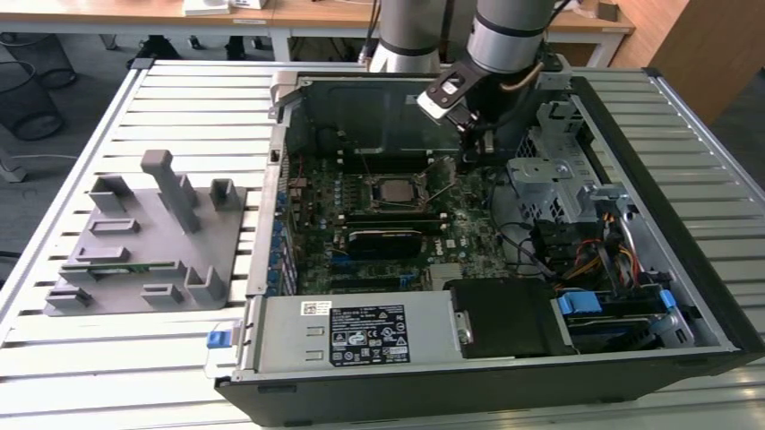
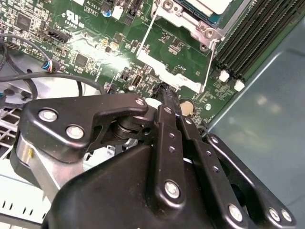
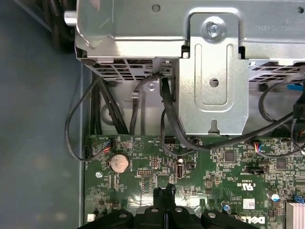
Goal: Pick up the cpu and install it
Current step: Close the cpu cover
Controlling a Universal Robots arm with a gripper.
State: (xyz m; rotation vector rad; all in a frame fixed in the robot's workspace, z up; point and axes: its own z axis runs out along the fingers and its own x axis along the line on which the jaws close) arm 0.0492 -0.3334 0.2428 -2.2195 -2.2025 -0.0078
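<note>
The cpu (image 1: 392,189), a small silver-grey square, lies flat in the socket in the middle of the green motherboard (image 1: 358,210) inside the open computer case (image 1: 669,242). In the second wrist view the cpu (image 2: 212,4) shows at the picture's edge, with the socket's metal frame (image 2: 174,76) swung open beside it and a thin lever (image 1: 445,184) standing up. My gripper (image 1: 468,161) hangs just to the exterior view's right of the socket. Its black fingers are pressed together in both wrist views, gripper (image 2: 164,90) and gripper (image 3: 164,192), with nothing seen between them, tips close to the open frame's edge.
A grey fixture block (image 1: 132,242) with upright posts sits on the slatted table at the exterior view's left. In the case are a power supply (image 1: 347,336), a metal drive cage (image 3: 214,71), loose cables (image 1: 562,251), memory slots (image 2: 243,43) and a coin cell (image 3: 118,163).
</note>
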